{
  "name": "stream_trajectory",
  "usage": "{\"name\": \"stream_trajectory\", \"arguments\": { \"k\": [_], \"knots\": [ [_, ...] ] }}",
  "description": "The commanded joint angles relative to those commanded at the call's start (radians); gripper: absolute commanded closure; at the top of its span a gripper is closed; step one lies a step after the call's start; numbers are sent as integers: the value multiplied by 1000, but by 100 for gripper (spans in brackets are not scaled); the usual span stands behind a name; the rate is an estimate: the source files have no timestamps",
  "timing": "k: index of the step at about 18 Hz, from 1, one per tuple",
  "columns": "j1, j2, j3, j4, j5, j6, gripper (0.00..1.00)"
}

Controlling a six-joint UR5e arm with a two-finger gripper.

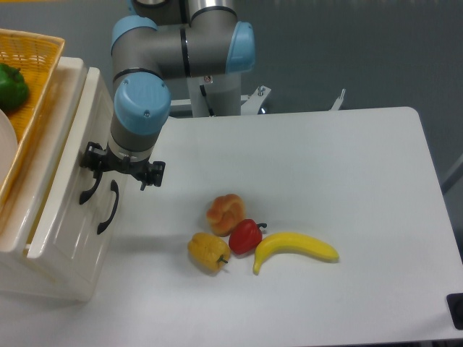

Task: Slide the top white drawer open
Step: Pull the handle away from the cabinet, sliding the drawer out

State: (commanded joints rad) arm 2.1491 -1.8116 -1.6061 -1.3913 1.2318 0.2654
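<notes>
My claw (92, 173) is at the front of the small cream-white cabinet (54, 275) on the left side of the table (325, 181), hard against the black handle (88, 189) of the top white drawer (61, 173). The black claw body and my wrist cover the upper end of that handle, so I cannot tell whether my fingers are clamped around it or merely resting against it; the fingertips themselves are hidden from this view. My arm comes down from the far side, with its blue-capped joint (142, 108) right above the claw.

The top white drawer is the upper one of the two, with its front standing a little proud of the cabinet body, so that a narrow gap shows along its edge. Just to the right of its handle and slightly nearer is the curved black handle of the lower drawer (110, 207), which my claw does not touch.

On top of the cabinet, at the far left, sits a yellow basket (32, 79) with a green pepper (11, 87) in it.

Out on the table, right of the cabinet and well apart from my claw, four items lie bunched together: a bread roll (226, 212), a red pepper (246, 236) touching it on its near side, a yellow pepper (208, 251) to the left, and a banana (295, 248) stretching off to the right.
</notes>
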Motion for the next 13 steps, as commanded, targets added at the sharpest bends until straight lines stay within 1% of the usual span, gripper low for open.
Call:
{"name": "stream_trajectory", "arguments": {
  "k": [6,10,13],
  "knots": [
    [14,0,2,0,2,0,0],
    [41,2,5,0,2,3,0],
    [64,0,2,0,2,44,0]
  ]
}}
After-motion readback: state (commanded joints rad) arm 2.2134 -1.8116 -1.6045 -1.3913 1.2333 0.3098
